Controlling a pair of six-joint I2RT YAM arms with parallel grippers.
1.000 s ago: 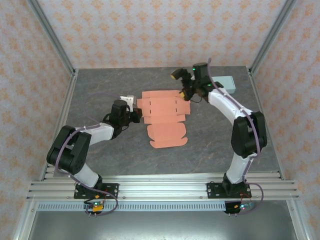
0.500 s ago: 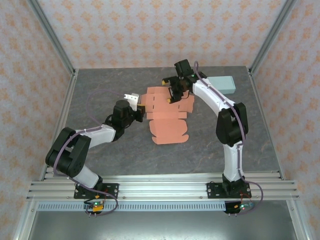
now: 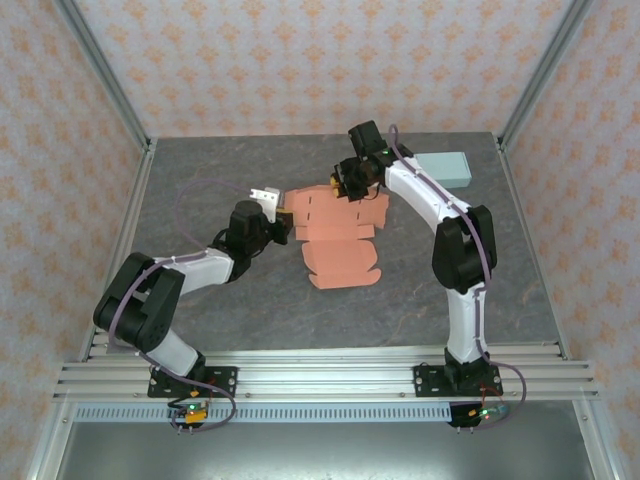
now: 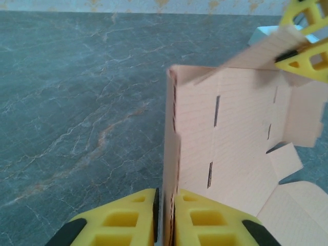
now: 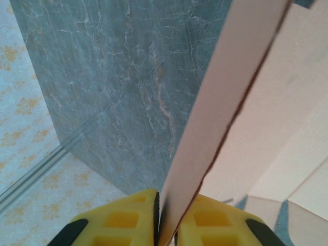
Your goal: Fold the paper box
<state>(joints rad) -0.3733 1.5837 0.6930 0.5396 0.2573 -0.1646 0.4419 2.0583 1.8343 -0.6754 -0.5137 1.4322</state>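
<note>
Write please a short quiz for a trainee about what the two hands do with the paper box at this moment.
1. True or false: the left hand is shut on an upright panel of the paper box.
2. What does the right hand pinch? A a pen; B a flap of the paper box; C nothing.
3. Name the colour of the table.
Key: 1 true; 2 B; 3 grey.
</note>
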